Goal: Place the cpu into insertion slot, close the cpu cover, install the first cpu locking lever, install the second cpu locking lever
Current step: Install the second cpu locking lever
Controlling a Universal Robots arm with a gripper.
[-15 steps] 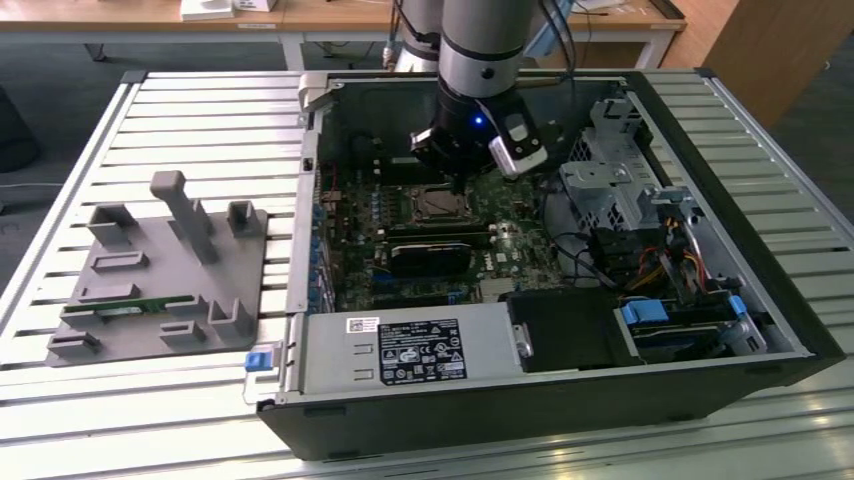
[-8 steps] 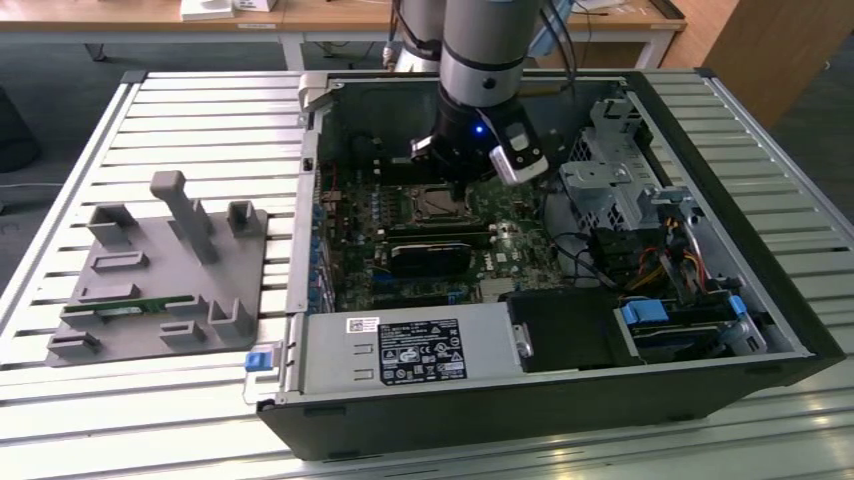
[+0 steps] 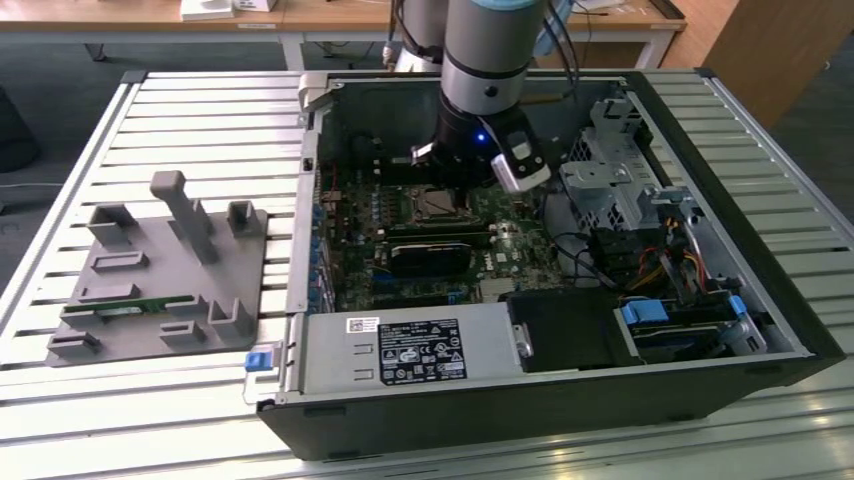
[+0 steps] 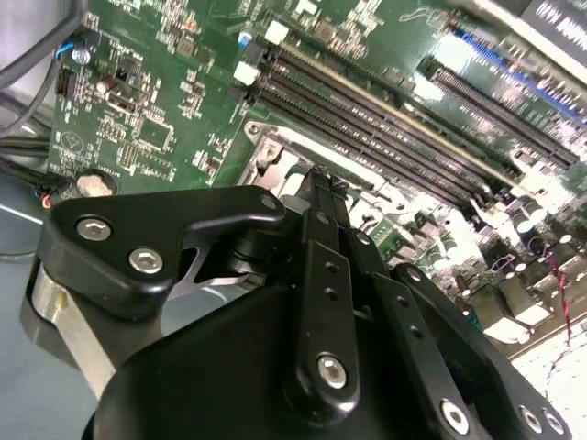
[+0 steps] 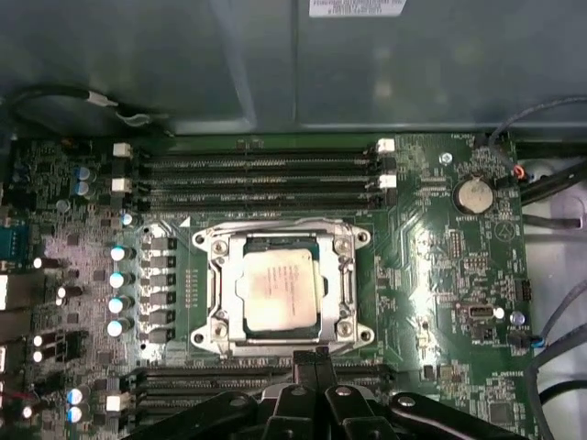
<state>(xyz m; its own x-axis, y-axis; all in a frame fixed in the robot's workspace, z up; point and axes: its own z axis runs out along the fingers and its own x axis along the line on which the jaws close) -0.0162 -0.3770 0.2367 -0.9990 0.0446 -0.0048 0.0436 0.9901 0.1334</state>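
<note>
The cpu (image 5: 280, 289), a pale silver-grey square chip, lies flat in the insertion slot (image 5: 213, 291) on the green motherboard. The cpu cover (image 5: 347, 286), a silver frame with a square window, lies down around the chip. My gripper (image 5: 314, 356) hovers just beside one edge of the socket, its two black fingers pressed together with nothing between them. In the second wrist view the shut fingertips of the gripper (image 4: 316, 179) point at the socket's metal rim (image 4: 275, 151). In the exterior view the gripper (image 3: 445, 185) hangs inside the open computer case, right above the socket (image 3: 438, 205).
Long black memory slots (image 5: 261, 170) run on both sides of the socket. A black rectangular module (image 3: 430, 256) lies beside it, a power supply (image 3: 407, 350) at the case's near edge, and a drive cage with cables (image 3: 627, 200) on the exterior view's right. A grey fixture (image 3: 160, 270) stands on the slatted table.
</note>
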